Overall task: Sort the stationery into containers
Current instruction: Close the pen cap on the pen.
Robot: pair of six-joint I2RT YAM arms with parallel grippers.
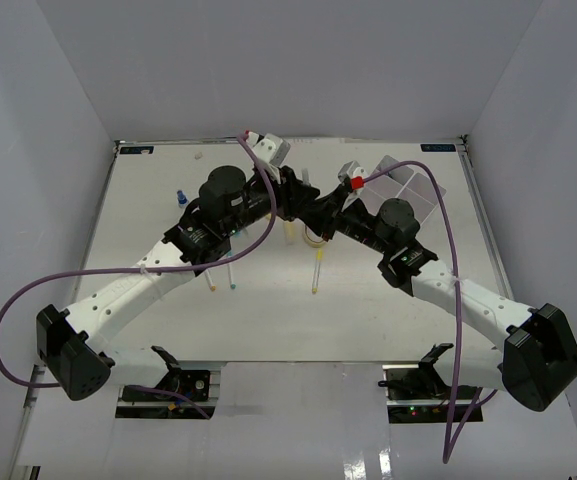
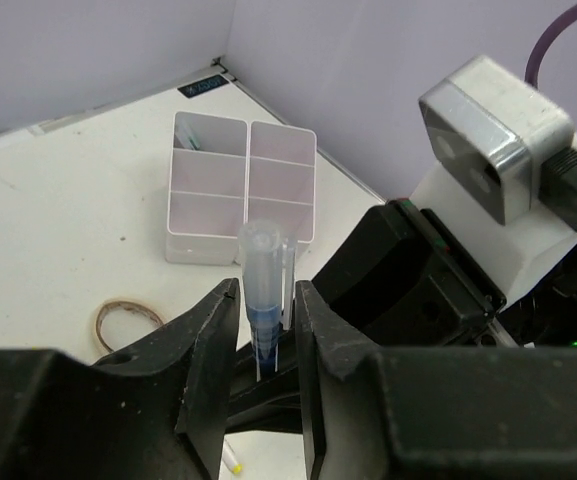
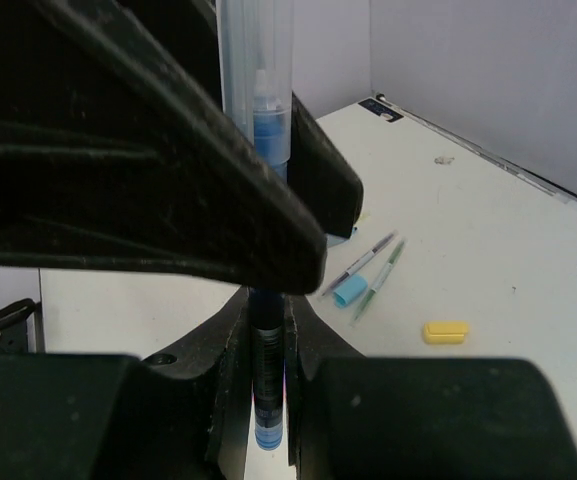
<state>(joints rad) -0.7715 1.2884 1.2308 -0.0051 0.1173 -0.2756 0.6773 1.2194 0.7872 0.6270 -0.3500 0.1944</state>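
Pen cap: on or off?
On: clear cap sits over the pen's blue tip. Fully seated or not: cannot tell.

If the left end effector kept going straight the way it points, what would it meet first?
Likely the right end effector, which lies straight ahead beyond the pen standing between the fingers of the left end effector. Depth is unclear.

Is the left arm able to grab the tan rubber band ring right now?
Probably not yet. The left pincer has a blue pen with a clear cap between its fingers, and the right pincer grips that pen too. The tan rubber band ring lies uncovered nearby, so it looks reachable afterwards.
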